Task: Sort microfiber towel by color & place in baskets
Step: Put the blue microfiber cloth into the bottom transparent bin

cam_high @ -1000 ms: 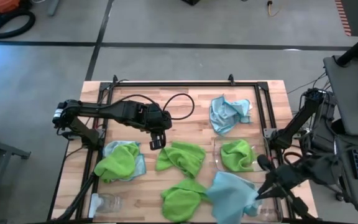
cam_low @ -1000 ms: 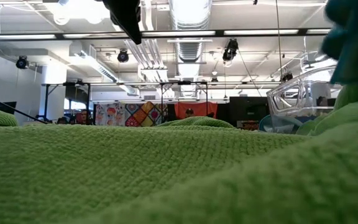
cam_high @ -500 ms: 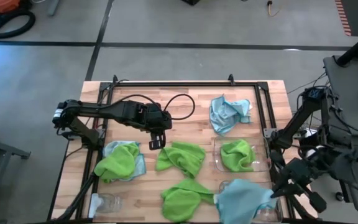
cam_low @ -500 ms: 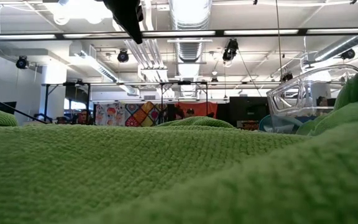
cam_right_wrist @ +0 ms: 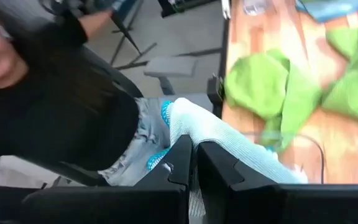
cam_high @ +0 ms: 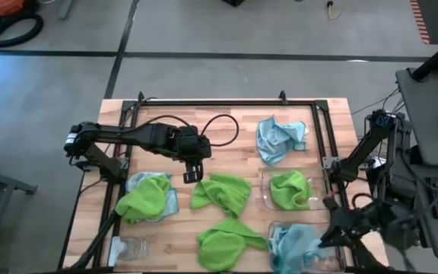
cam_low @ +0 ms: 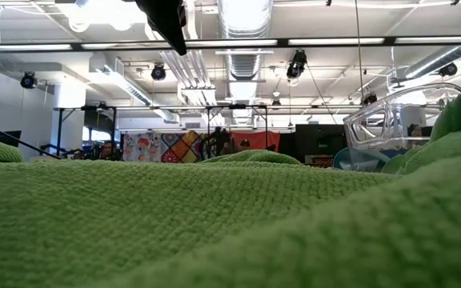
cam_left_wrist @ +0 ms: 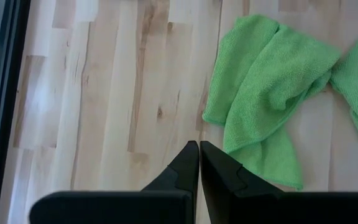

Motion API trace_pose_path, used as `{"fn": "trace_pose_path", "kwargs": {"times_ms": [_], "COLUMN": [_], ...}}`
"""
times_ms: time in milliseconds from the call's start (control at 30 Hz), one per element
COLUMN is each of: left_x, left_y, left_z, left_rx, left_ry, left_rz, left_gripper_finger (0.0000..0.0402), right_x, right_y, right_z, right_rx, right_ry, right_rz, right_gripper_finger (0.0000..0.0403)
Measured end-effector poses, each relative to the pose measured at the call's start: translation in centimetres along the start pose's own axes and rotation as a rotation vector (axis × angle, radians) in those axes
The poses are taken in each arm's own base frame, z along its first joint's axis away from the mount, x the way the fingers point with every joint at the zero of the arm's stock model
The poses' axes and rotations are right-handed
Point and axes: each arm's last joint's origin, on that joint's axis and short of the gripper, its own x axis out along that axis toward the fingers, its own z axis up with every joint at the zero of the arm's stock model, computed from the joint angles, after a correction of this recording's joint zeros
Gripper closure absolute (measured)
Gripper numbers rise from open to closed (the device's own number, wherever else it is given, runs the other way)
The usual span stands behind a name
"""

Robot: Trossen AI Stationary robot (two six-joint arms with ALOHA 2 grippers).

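Observation:
My right gripper is shut on a pale blue towel, which hangs above the near clear basket at the table's near right. The far basket holds a green towel. Loose on the table are a blue towel, two green towels, and a green towel lying on a blue one. My left gripper hovers shut over bare wood left of the middle green towel. My right gripper pinches a bunched part of the blue towel between its two fingers; one layer or several, I cannot tell. The fingers come from the table's right side, slanting down. The rest of the towel hangs slack over the near basket.
A small clear jar lies at the near left corner. A black frame runs along the table's far and side edges. A seated person shows beyond the table's near edge. In the low view a green towel fills the foreground.
My right gripper has gone down toward the near basket and rolled its wrist, staying shut on the blue towel. The towel, earlier hanging spread above the table's near right, now hangs over the basket.

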Motion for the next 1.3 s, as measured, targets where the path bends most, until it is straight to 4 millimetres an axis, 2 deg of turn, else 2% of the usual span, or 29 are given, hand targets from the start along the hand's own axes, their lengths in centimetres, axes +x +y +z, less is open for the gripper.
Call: {"fn": "trace_pose_path", "kwargs": {"times_ms": [200, 400, 767, 1033, 1200, 1300], "left_x": [0.0, 0.0, 0.0, 0.0, 0.0, 0.0], "left_y": [0.0, 0.0, 0.0, 0.0, 0.0, 0.0], "left_z": [0.0, 0.0, 0.1, 0.1, 0.2, 0.2], "left_rx": [0.0, 0.0, -0.002, 0.02, 0.023, 0.023], "left_ry": [-0.001, -0.002, -0.009, -0.014, -0.016, -0.016], "left_rz": [0.0, -0.001, -0.001, -0.002, -0.003, -0.003], "left_gripper_finger": [0.0402, 0.0402, 0.0402, 0.0402, 0.0402, 0.0402], "right_x": [2.7, 4.1, 6.7, 7.7, 8.6, 9.2], "right_y": [-0.6, -2.5, -5.1, -7.1, -7.1, -6.8], "right_z": [-2.4, -4.8, -7.7, -7.5, -6.7, -6.0], "right_rx": [0.105, 0.282, 0.522, 0.576, 0.6, 0.58], "right_ry": [0.07, 0.175, 0.129, 0.095, 0.076, 0.08], "right_rz": [-0.112, -0.366, -0.557, -0.625, -0.546, -0.472], "right_gripper_finger": [0.039, 0.039, 0.039, 0.039, 0.0386, 0.0368]}}
